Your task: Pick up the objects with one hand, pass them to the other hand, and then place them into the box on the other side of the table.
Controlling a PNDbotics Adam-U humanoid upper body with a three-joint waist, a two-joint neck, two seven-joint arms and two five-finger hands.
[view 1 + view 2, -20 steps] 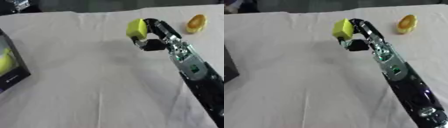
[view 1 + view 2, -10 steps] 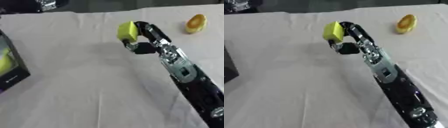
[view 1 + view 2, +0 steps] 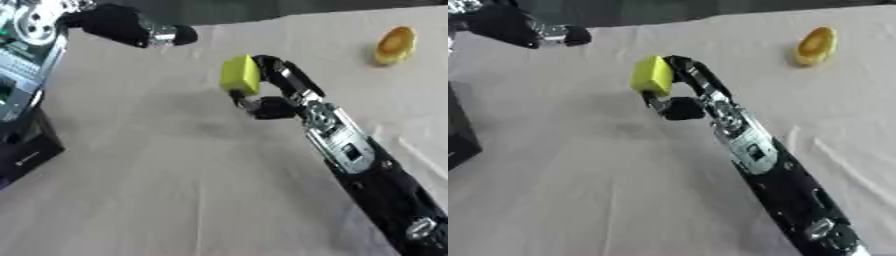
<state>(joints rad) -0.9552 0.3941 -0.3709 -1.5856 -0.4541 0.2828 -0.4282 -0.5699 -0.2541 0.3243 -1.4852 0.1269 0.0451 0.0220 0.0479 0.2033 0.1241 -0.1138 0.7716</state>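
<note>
Right arm: enters from near right, extends diagonally toward worktop (image 3: 175, 200) centre.
Right hand (image 3: 278, 92): fingers curled, pinching yellow block (image 3: 239, 75); block held clear above cloth, well apart from box, presented leftward, judged ready for handover.
Box (image 3: 26, 145): dark, at left edge, near-left of block; destination.
Left hand (image 3: 131, 27): far left, above worktop, holds nothing; fingers open.
Orange-yellow object (image 3: 394, 45): far right, on cloth, untouched.

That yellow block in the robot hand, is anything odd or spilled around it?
Nothing stands out. The right robot hand holds the yellow block above the cloth, the left robot hand is near, and a yellow-orange object lies apart.
</note>
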